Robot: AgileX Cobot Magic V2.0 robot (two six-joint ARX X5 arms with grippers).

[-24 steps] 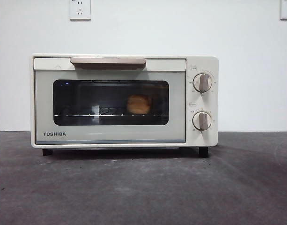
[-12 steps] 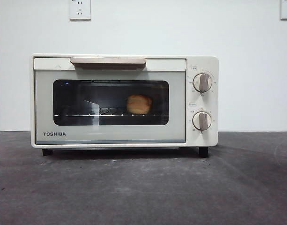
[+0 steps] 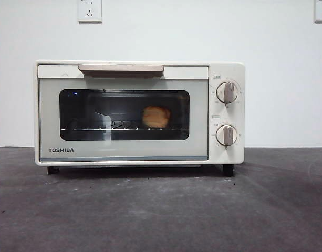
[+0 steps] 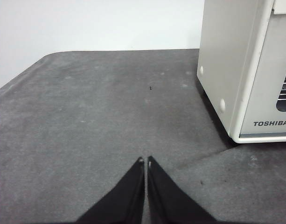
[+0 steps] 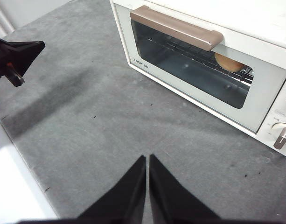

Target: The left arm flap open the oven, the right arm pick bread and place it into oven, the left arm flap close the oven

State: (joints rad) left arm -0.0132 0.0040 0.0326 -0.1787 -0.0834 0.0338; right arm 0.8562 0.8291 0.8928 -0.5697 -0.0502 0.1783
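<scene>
Cream-white boxy TOSHIBA toaster oven (image 3: 139, 113) sits shut on the grey counter (image 3: 161, 210); golden-orange lumpy bread (image 3: 156, 116) on the rack inside, right of centre. Left hand (image 4: 145, 161) and right hand (image 5: 147, 157) both pressed together, empty, clear of the oven. All steps look done; nothing left but parking.

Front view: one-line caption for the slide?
Closed oven on the grey table, bread on its rack behind the glass.
</scene>
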